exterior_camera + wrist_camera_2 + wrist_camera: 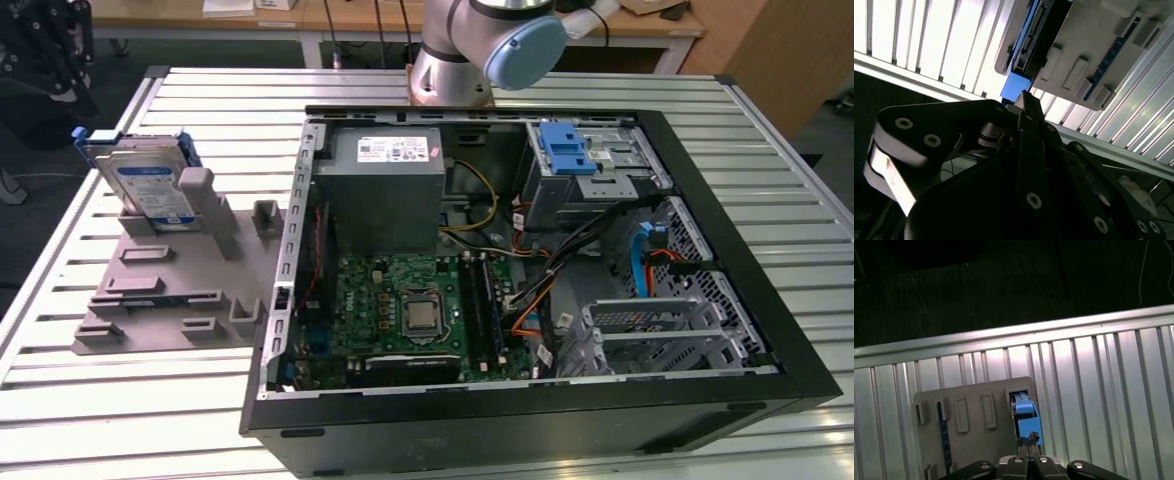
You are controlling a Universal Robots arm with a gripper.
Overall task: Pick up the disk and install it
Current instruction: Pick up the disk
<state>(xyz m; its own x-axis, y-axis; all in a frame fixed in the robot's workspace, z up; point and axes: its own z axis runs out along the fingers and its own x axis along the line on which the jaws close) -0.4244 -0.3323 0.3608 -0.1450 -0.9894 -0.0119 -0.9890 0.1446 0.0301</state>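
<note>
Lab: slatted workbench (134, 420), opened computer case (534, 425)

silver disk (147, 185), blue bracket (1026, 424), grey holder (167, 290), green motherboard (400, 310)

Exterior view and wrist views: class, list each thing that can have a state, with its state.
Disk: upright in the grey holder, not yet installed.
Computer case: on its side, panel off, interior exposed.
Pincer: shut, holding nothing, beside the disk.
</note>
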